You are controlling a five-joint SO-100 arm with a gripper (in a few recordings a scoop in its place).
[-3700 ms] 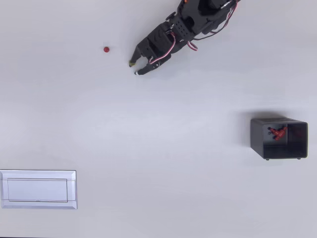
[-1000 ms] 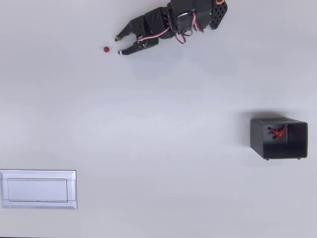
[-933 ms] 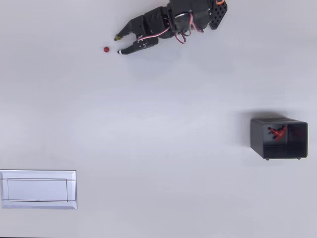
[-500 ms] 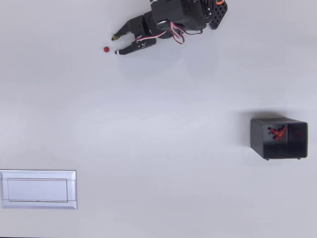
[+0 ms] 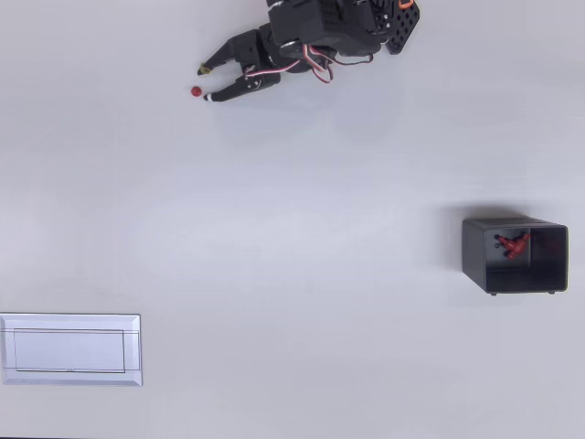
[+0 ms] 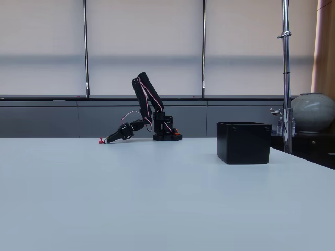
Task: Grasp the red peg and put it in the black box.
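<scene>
red peg point(image 5: 196, 91): tiny round dot on table | jaws open beside it

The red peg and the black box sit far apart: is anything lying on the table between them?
No. In the overhead view, the table between the red peg and the black box is bare white surface.

Overhead: peg point(image 5: 196, 91) top left, just beside the gripper point(image 5: 205, 83); box point(image 5: 515, 255) far right; tray point(image 5: 71, 349) bottom left.
</scene>
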